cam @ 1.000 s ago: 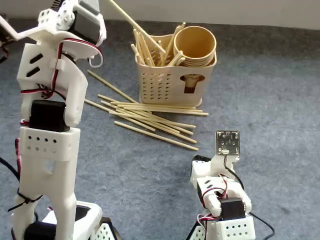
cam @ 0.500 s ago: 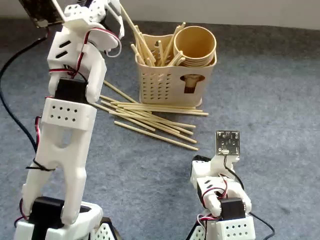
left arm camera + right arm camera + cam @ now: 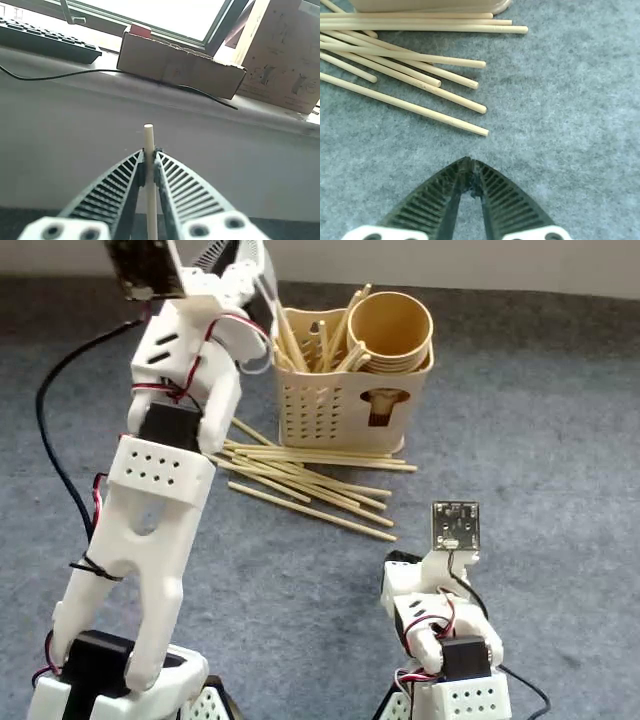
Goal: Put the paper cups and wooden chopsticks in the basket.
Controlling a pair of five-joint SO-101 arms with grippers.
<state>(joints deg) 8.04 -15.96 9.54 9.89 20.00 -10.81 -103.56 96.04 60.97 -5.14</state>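
Note:
My left gripper (image 3: 252, 265) is raised beside the cream basket (image 3: 345, 405) and is shut on a wooden chopstick (image 3: 272, 302) that slants down toward the basket's near corner. The left wrist view has the same chopstick (image 3: 149, 142) standing up between the shut fingers of the left gripper (image 3: 149, 159). Stacked paper cups (image 3: 390, 330) and several chopsticks stand in the basket. More chopsticks (image 3: 310, 480) lie on the grey carpet in front of it. My right gripper (image 3: 468, 172) is shut with nothing in it, low over the carpet, a short way from the loose chopsticks (image 3: 415, 75).
The right arm (image 3: 440, 625) sits folded at the front right. The tall left arm (image 3: 150, 500) leans over the left side of the carpet. Open carpet lies right of the basket. A wall, a cardboard box (image 3: 180, 70) and a keyboard (image 3: 45, 40) are behind.
The left arm has swung right and leaned toward the basket, carrying the chopstick so that it now slants at the basket's corner. The right arm has not moved.

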